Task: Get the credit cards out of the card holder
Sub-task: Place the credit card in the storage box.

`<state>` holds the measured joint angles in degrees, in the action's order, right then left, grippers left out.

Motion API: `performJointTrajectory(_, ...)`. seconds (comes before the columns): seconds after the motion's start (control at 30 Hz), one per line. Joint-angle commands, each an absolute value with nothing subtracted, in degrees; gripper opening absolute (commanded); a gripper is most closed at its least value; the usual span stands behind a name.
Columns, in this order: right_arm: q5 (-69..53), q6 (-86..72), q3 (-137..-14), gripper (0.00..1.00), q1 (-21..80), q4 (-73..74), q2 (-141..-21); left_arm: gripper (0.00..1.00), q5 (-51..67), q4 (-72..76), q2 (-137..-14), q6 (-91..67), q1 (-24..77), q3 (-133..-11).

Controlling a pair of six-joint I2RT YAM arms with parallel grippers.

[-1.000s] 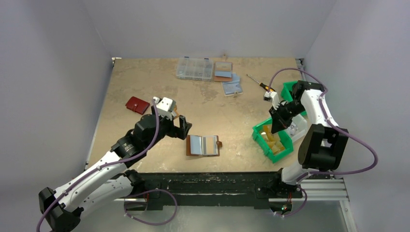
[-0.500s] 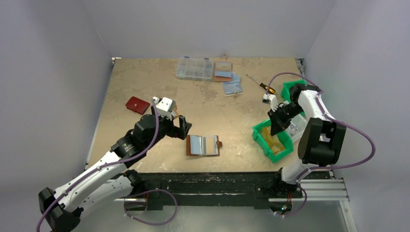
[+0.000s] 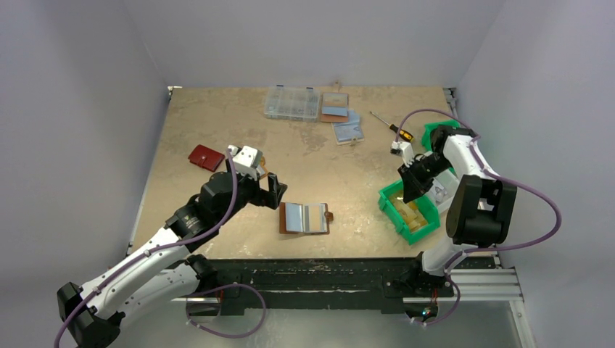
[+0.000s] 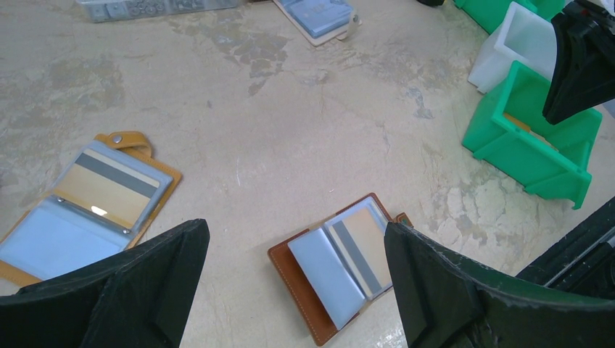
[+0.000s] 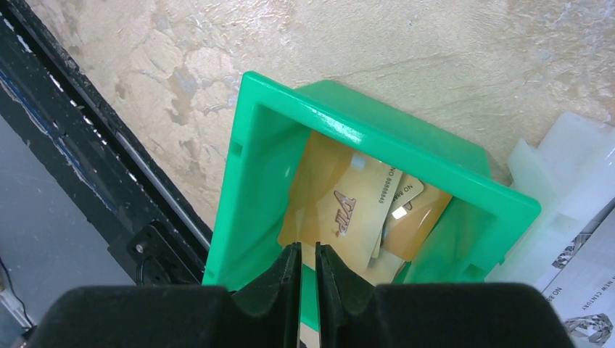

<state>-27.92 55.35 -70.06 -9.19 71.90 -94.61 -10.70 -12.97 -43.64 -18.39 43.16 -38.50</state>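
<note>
The brown card holder [image 3: 304, 217] lies open on the table near the front edge. Its pale bluish sleeves face up, and the right sleeve holds a gold card with a grey stripe [image 4: 366, 243]. My left gripper [image 3: 275, 190] is open and empty just left of the holder. In the left wrist view the holder [image 4: 301, 279] lies below and between the spread fingers [image 4: 435, 290]. My right gripper [image 3: 410, 185] hovers over the green bin [image 3: 428, 220], its jaws nearly together with nothing seen between them. Several gold credit cards [image 5: 355, 210] lie inside the bin [image 5: 377, 138].
A tan open holder [image 4: 87, 203] lies under my left arm. A dark red wallet [image 3: 206, 157] sits at the left. A clear parts box [image 3: 291, 103], two more holders [image 3: 335, 106] and a screwdriver [image 3: 391, 128] are at the back. A white bin [image 3: 446, 190] is behind the green one.
My right gripper has moved a little left over the green bin. The left arm and the card holder have not moved.
</note>
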Motion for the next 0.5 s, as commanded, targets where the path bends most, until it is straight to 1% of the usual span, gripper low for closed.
performJointTrajectory(0.0, -27.3, 54.5, -69.9, 0.20, -8.8, 71.0, -94.5, 1.00, -11.2, -11.4, -42.7, -17.8, 43.2, -38.3)
performJointTrajectory(0.47, -27.6, 53.5, -72.4, 0.22, -8.5, 71.8, -91.3, 1.00, -10.6, -11.1, -42.4, -18.4, 43.2, -38.1)
